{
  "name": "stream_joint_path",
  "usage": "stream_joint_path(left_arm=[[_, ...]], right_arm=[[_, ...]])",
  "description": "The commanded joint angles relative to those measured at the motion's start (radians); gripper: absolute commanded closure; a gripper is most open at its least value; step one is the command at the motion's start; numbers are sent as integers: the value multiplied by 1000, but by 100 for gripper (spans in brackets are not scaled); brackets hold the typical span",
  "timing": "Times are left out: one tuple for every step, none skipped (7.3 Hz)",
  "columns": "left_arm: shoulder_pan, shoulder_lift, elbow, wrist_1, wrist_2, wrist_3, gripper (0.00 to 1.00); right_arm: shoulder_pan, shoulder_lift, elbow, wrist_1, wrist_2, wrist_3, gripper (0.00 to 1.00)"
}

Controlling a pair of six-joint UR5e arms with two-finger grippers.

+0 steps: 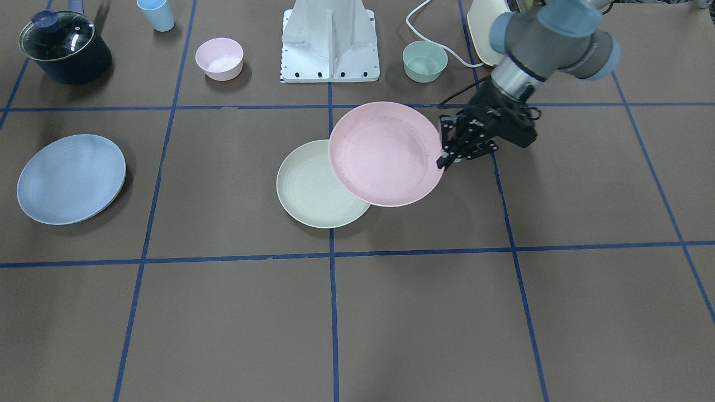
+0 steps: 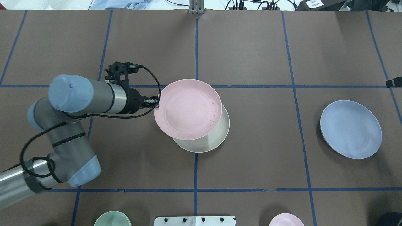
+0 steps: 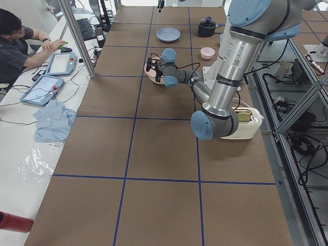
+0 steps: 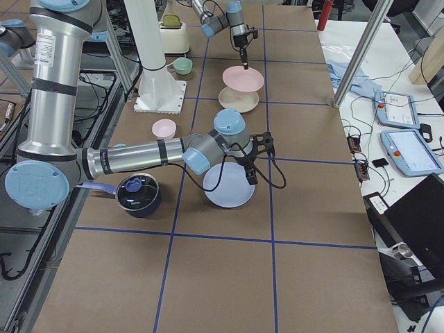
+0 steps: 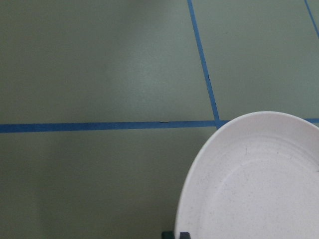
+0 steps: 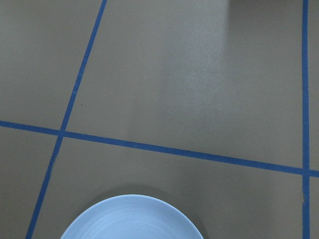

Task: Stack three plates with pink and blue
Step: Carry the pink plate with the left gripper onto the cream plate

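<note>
A smooth, round pink plate hangs over the cream plate at the middle of the desk, its left rim pinched between the left fingers. The ridged blue plate lies far right. I cannot tell whether the right fingers are spread.

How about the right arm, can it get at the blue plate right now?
Probably yes. The blue plate lies alone, nothing on it, and the right gripper hangs near its rim. The left gripper holds the pink plate well away.
</note>
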Motion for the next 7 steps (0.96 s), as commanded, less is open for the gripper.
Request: stream_joint_path(left_arm=[[42,-51,67,3,38,-20,100],[57,-47,68,4,45,-20,100],[68,-47,73,4,66,-20,100],[72,-47,74,4,68,-20,100],[74,-47,77,4,68,-20,100],[74,-47,77,3,68,-20,91],[74,-47,79,3,68,-20,48]], right_arm=[[2,1,0,0,0,0,0],[0,1,0,0,0,0,0],[0,1,1,0,0,0,0],[0,1,1,0,1,0,0],[0,1,1,0,0,0,0],[0,1,1,0,1,0,0],[0,1,1,0,1,0,0]])
